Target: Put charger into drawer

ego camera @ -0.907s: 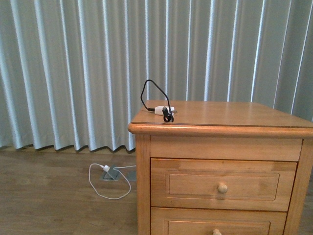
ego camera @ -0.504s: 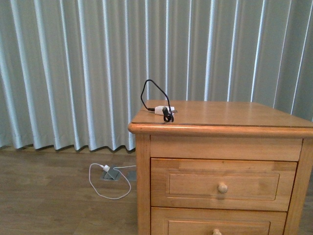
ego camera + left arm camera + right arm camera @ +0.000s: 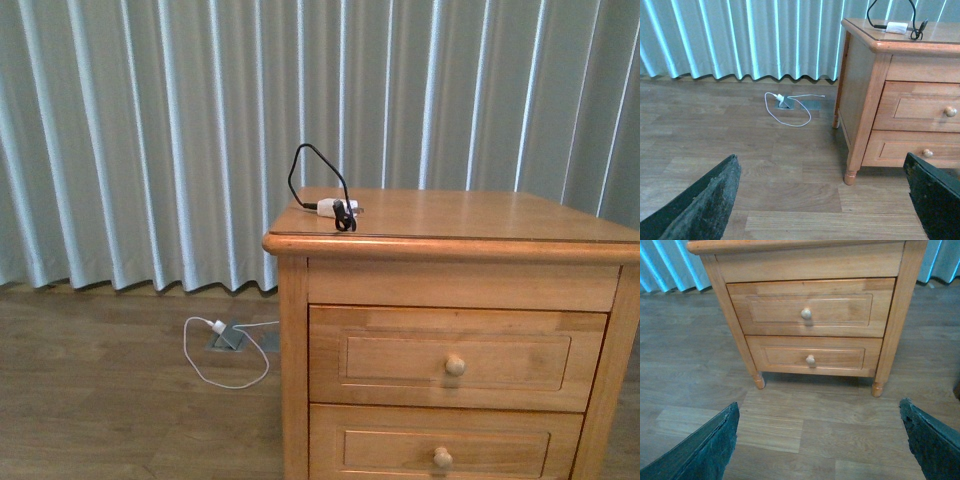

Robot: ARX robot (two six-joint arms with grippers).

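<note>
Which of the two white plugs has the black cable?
The charger on the nightstand top, its black cable looping upward. The other plug, on the floor by the curtain, trails a white cable.

Left hand (image 3: pixel 817 200) and right hand (image 3: pixel 818 442) both hover, fingers spread wide.

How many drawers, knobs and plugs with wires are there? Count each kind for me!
Drawers: 2, the upper drawer and the lower drawer
Knobs: 2, the upper knob and the lower knob
Plugs with wires: 2, the charger on the nightstand top and the white plug on the floor
Total: 6
</note>
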